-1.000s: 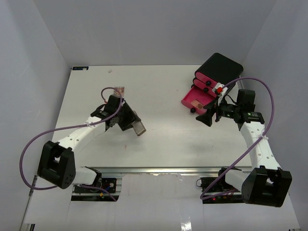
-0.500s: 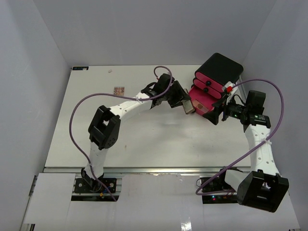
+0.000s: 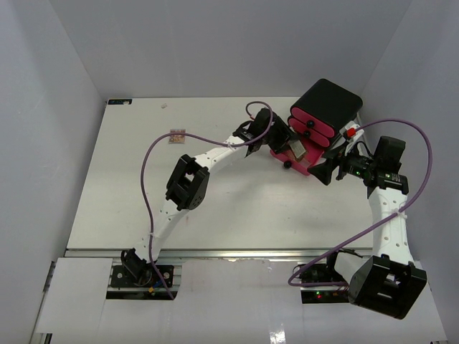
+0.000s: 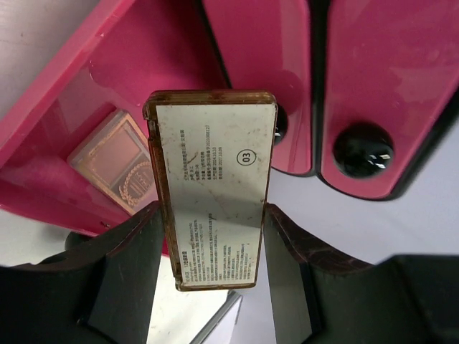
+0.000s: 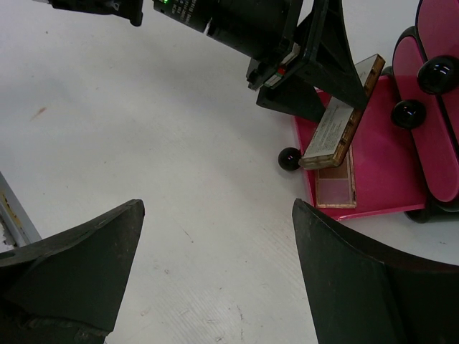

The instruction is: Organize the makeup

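My left gripper (image 3: 285, 147) is shut on a brown rectangular case (image 4: 215, 179) with a white printed label. It holds the case tilted over the open pink drawer (image 3: 310, 161) of the black box (image 3: 330, 99). The case also shows in the right wrist view (image 5: 338, 118), just above the drawer floor. A tan-pink eyeshadow palette (image 4: 118, 161) lies flat in that drawer and shows in the right wrist view (image 5: 336, 188). My right gripper (image 5: 215, 215) is open and empty over bare table, just right of the drawer in the top view (image 3: 324, 170).
Another small tan-pink palette (image 3: 176, 135) lies on the table at the back left. Two closed pink drawers with black knobs (image 4: 362, 147) sit above the open one. The open drawer's knob (image 5: 289, 158) sticks out toward the table's middle.
My left arm swung from the table's left side across to the open drawer, carrying the brown case. My right gripper moved slightly to the right, away from the drawer front.
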{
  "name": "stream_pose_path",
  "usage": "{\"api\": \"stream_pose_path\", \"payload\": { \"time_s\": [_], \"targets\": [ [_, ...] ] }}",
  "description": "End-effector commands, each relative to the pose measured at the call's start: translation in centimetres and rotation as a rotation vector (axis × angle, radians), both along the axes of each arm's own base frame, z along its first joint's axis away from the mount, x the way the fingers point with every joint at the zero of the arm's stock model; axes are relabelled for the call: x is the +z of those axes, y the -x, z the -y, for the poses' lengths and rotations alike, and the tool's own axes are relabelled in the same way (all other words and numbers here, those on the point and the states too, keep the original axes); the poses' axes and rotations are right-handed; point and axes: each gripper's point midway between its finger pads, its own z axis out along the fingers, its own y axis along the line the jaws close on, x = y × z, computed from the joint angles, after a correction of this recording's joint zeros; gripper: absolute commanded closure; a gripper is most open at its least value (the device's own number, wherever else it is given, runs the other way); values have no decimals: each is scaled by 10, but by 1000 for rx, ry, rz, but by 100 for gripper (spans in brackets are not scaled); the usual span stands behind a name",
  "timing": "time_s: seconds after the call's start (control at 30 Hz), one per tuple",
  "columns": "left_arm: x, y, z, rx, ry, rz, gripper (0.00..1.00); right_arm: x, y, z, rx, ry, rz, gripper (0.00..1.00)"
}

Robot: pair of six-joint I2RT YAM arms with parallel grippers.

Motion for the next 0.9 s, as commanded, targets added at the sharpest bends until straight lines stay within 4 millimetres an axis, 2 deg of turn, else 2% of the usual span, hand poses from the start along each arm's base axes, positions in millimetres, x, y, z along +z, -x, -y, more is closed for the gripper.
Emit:
{"api": "stream_pose_path", "payload": {
  "time_s": [0.0, 0.17, 0.27, 0.33, 0.4, 0.73, 0.87],
  "targets": [
    [52, -11, 12, 44, 150, 33, 81, 8, 1, -2, 18, -14, 35, 10],
    [46, -17, 18, 73, 172, 29, 74, 8, 1, -2, 18, -18, 33, 10],
    [43, -19, 23, 86, 184, 28, 64, 7, 0, -1, 18, -19, 30, 10],
    [40, -19, 27, 76, 192, 25, 46, 7, 0, -1, 18, -20, 29, 10],
    [41, -18, 28, 72, 200, 18, 35, 6, 0, -1, 20, -22, 26, 10],
    [53, -16, 24, 73, 184, 61, 23, 7, 1, 0, 18, -27, 26, 10],
    [54, -13, 23, 64, 183, 60, 22, 6, 1, 1, 17, -29, 25, 10]
  ]
}}
